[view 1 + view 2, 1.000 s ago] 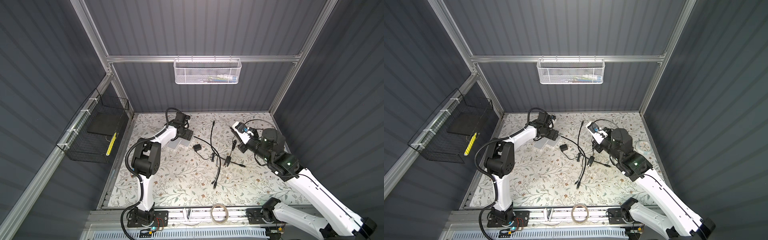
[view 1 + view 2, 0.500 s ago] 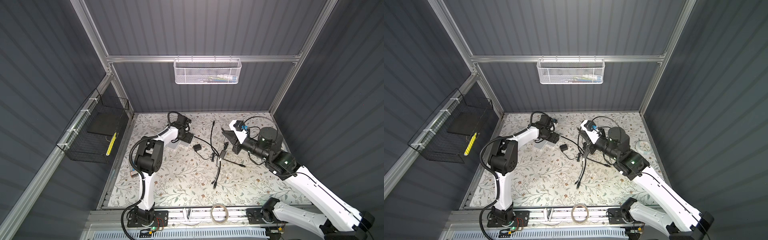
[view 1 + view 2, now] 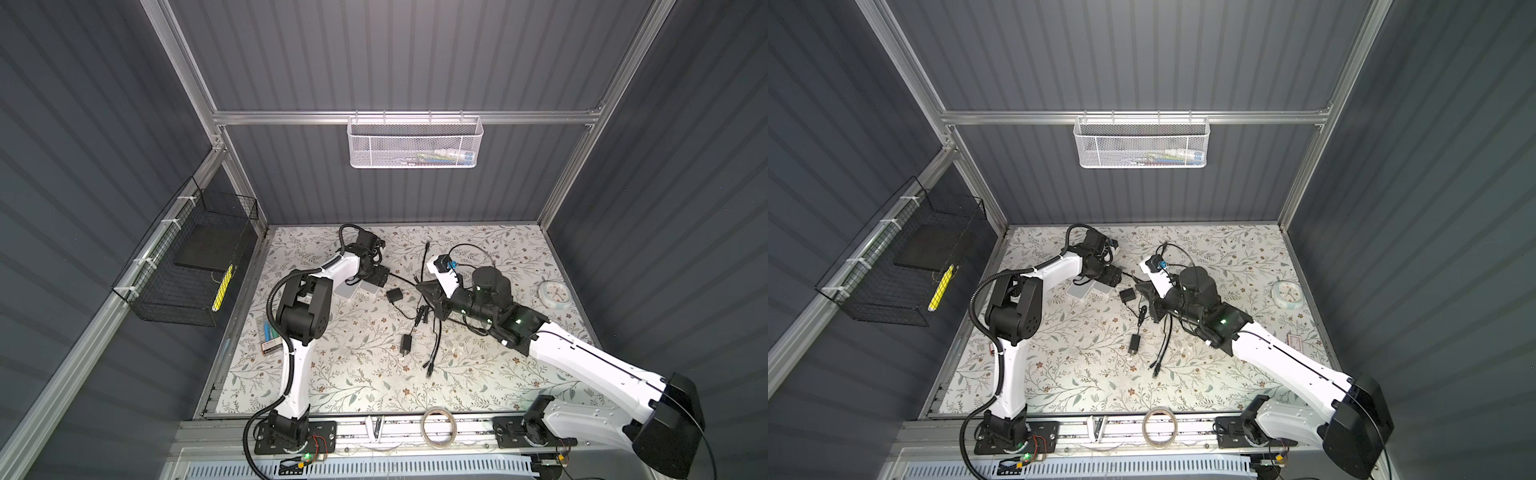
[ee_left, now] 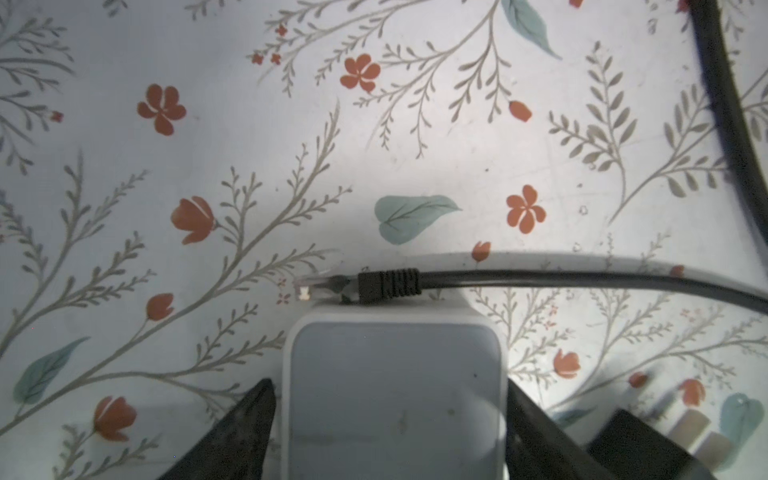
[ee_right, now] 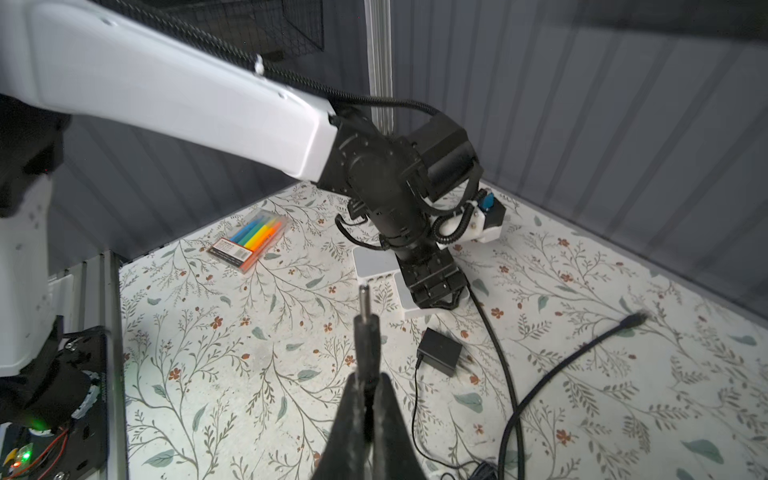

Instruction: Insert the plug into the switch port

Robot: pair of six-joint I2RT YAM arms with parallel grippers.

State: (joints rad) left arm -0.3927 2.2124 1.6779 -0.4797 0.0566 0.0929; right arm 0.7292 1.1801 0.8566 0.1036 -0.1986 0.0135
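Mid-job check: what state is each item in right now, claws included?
left claw: astride the switch; grip unclear.
switch: lying flat.
right claw: shut on the barrel plug.
barrel plug: held in the air, not inserted.
Ethernet plug: loose beside the switch, unplugged.
adapter: lying flat, cord attached.

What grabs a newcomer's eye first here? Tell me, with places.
The right gripper, mid-table, has its jaws shut on a black barrel plug with a silver tip, pointing toward the left gripper. That one's jaws straddle a white plastic switch box, a black Ethernet cable's clear plug lying along its edge. Black cables tangle at the centre.
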